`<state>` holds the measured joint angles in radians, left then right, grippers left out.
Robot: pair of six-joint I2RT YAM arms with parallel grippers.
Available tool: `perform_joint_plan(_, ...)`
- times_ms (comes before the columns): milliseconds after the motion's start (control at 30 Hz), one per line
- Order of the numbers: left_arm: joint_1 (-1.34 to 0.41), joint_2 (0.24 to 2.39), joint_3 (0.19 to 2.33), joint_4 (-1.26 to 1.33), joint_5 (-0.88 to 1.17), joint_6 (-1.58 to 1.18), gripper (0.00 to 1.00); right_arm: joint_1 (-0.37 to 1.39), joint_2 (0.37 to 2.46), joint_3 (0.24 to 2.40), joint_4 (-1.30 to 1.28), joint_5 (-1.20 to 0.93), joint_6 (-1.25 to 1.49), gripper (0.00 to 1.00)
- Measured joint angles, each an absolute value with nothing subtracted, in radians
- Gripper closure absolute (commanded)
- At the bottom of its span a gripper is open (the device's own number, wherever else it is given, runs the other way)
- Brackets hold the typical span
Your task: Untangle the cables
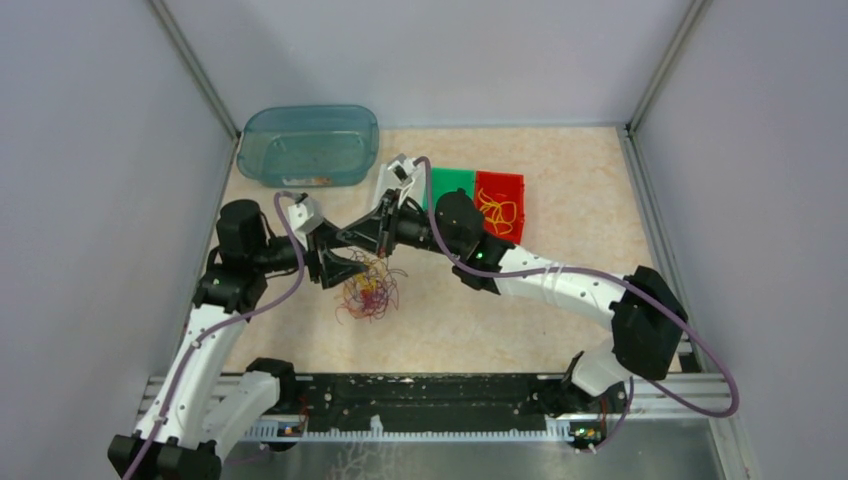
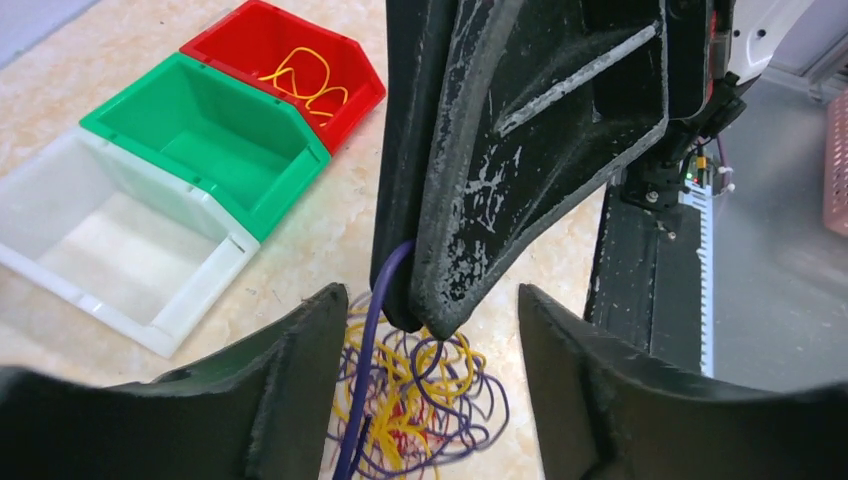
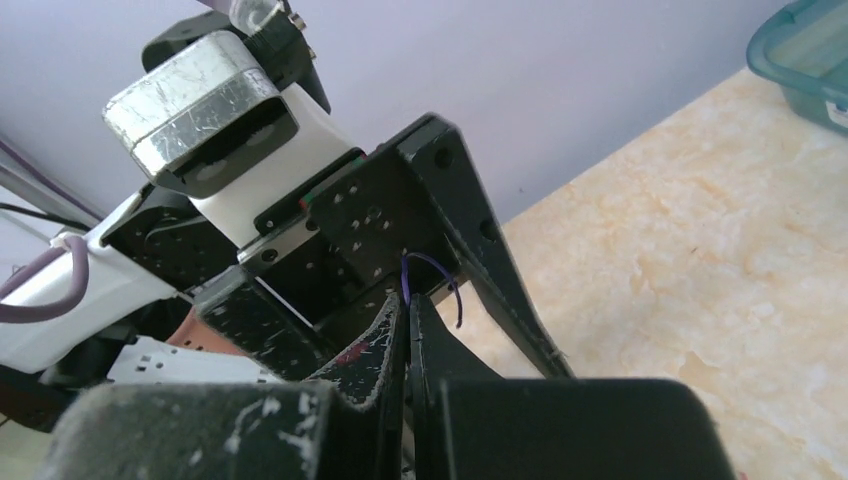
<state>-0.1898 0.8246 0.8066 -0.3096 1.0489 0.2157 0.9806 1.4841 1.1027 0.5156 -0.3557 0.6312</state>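
Tbl (image 1: 570, 210): cables (image 1: 368, 292), teal tub (image 1: 300, 140), 3 bins (image 2: 200, 130).

right fingers (image 2: 480, 220) between left fingers (image 2: 290, 400), just above cables (image 2: 425, 395)

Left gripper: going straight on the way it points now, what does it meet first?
Probably the right gripper, shut on a purple strand, sitting between the left gripper's open fingers in the left wrist view. The tangled cables lie beyond it on the table; depth is unclear.

Light: bright, even, from overhead.
Shadows: soft, faint patches on the bench (image 1: 470, 330).
Focus: cables (image 2: 430, 400) crisp; left claw (image 2: 432, 300) fingers (image 2: 290, 400) soft, close to the lens.
Glare: mild sheen on the metal block (image 3: 200, 100).
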Motion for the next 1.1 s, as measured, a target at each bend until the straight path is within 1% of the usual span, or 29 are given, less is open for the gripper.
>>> perform_joint_plan(33, -0.19, 0.825, 0.805, -0.306, 1.05, 0.208, 0.52, 0.984, 1.484, 1.103, 0.519, -0.348, 0.633, 1.0)
perform_joint_plan(67, -0.19, 0.825, 0.805, -0.303, 1.051, 0.198, 0.6, 0.986, 1.484, 1.103, 0.526, -0.34, 0.634, 1.0)
perform_joint_plan(200, -0.19, 0.819, 0.805, -0.29, 1.056, 0.174, 0.83, 0.987, 1.484, 1.103, 0.543, -0.314, 0.642, 0.99)
perform_joint_plan(233, -0.19, 0.817, 0.805, -0.289, 1.057, 0.17, 0.9, 0.987, 1.484, 1.103, 0.546, -0.31, 0.646, 0.91)
perform_joint_plan(300, -0.19, 0.813, 0.805, -0.286, 1.058, 0.163, 1.0, 0.987, 1.484, 1.102, 0.549, -0.307, 0.65, 0.74)
perform_joint_plan(433, -0.19, 0.809, 0.805, -0.285, 1.048, 0.149, 1.0, 0.987, 1.479, 1.091, 0.556, -0.287, 0.648, 0.49)
perform_joint_plan(467, -0.19, 0.807, 0.805, -0.285, 1.045, 0.148, 1.0, 0.986, 1.469, 1.074, 0.554, -0.28, 0.647, 0.42)
perform_joint_plan(567, -0.19, 0.802, 0.81, -0.288, 1.029, 0.141, 1.0, 0.966, 1.402, 0.977, 0.56, -0.268, 0.639, 0.3)
perform_joint_plan(700, -0.19, 0.803, 0.844, -0.299, 1.009, 0.131, 1.0, 0.902, 1.269, 0.818, 0.565, -0.266, 0.624, 0.28)
perform_joint_plan(800, -0.19, 0.803, 0.872, -0.302, 1.003, 0.124, 1.0, 0.876, 1.238, 0.785, 0.557, -0.278, 0.592, 0.24)
perform_joint_plan(1000, -0.19, 0.806, 0.907, -0.299, 1.005, 0.081, 1.0, 0.894, 1.324, 0.777, 0.569, -0.321, 0.516, 0.24)
perform_joint_plan(1100, -0.19, 0.808, 0.916, -0.299, 1.007, 0.062, 1.0, 0.923, 1.397, 0.783, 0.582, -0.318, 0.478, 0.29)
